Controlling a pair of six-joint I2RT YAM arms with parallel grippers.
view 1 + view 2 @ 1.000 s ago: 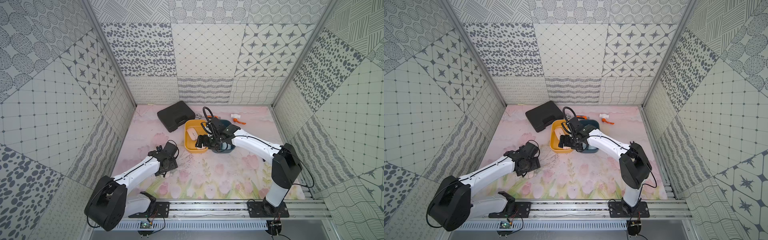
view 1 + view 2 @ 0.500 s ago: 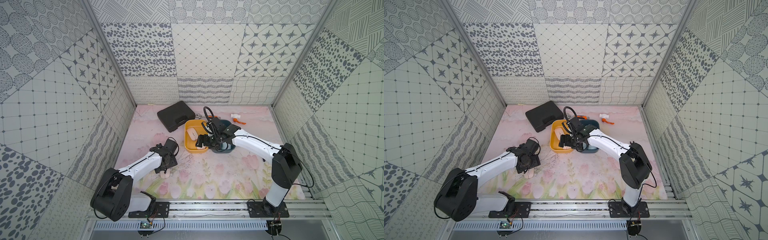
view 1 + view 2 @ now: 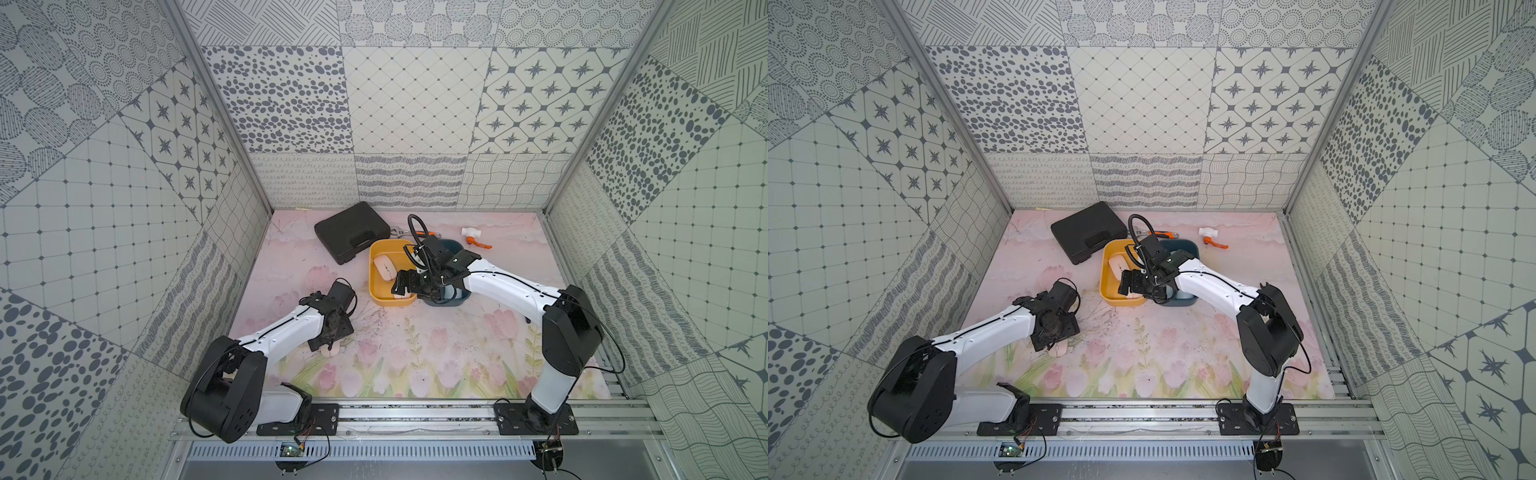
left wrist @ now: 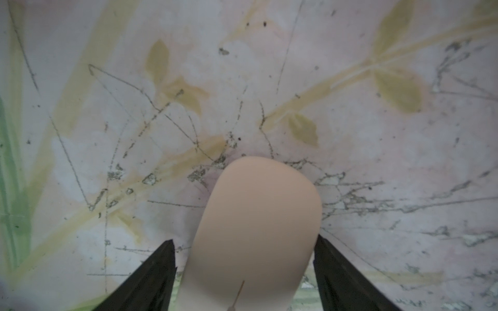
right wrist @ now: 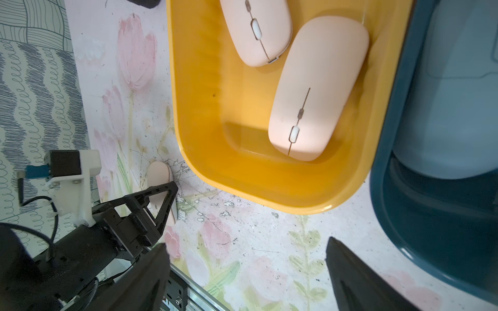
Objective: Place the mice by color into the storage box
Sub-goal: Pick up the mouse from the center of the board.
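Lower left of centre in both top views: one pink mouse (image 3: 332, 350) lies flat on the desk (image 3: 436, 345), under the left gripper (image 4: 245, 239). Left wrist view shows it as a smooth, matte, pale pink oval shell, with a thin seam line near the bottom edge of the frame. Black fingers (image 4: 339, 272) stand either side of it, partly open: one meets the shell's edge, the other shows a narrow gap. No closed grip; mouse rests on the desk.

Centre of the top views: yellow bin (image 3: 372, 274) and dark teal bin (image 3: 446, 302), side by side, touching.

Right wrist view, upper half of frame: yellow bin holds two more pink mice (image 5: 318, 88), slim, each with a centre seam and a small white scroll wheel. One lies along the wall next to the teal bin. Teal bin holds pale blue mouse (image 5: 444, 121) shapes; count unclear.

Right gripper (image 5: 246, 266) hangs above the yellow bin's lower right corner in the top views, fingers wide apart, holding nothing.
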